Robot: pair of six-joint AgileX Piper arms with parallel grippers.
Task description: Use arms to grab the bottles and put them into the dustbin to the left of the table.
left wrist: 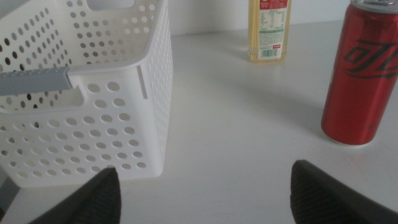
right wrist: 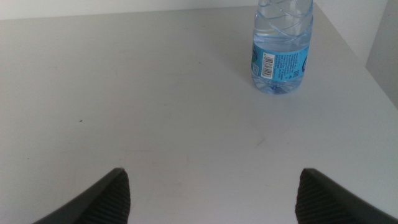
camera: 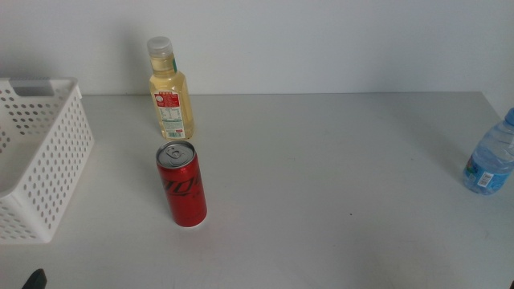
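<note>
Nothing has been picked up yet, and the layout tells you how to split the work. The dustbin [camera: 40, 156] sits at the left edge of the worktop [camera: 337, 177], so anything grabbed has to travel leftward. The red can [camera: 181, 185] stands upright near the middle of the left half, with the yellow bottle [camera: 169, 88] upright just behind it toward the far edge; both are near the bin and within your left arm's side. The water bottle [camera: 490, 156] stands alone at the right edge, well apart from the others, which makes it the right arm's job.

Your left end effector [left wrist: 202, 190] waits raised at the near left corner, only a dark tip showing in the middle view. Its jaws are spread wide and empty, pointing across the worktop with the bin's perforated wall [left wrist: 93, 124] on one side and the can [left wrist: 364, 71] on the other.

Your right end effector [right wrist: 211, 193] is out of the middle view; its wrist camera shows it likewise wide and empty, aimed over bare worktop with the water bottle [right wrist: 281, 46] ahead and off to one side.

I judge that the can is the easiest first reach for the left arm.
</note>
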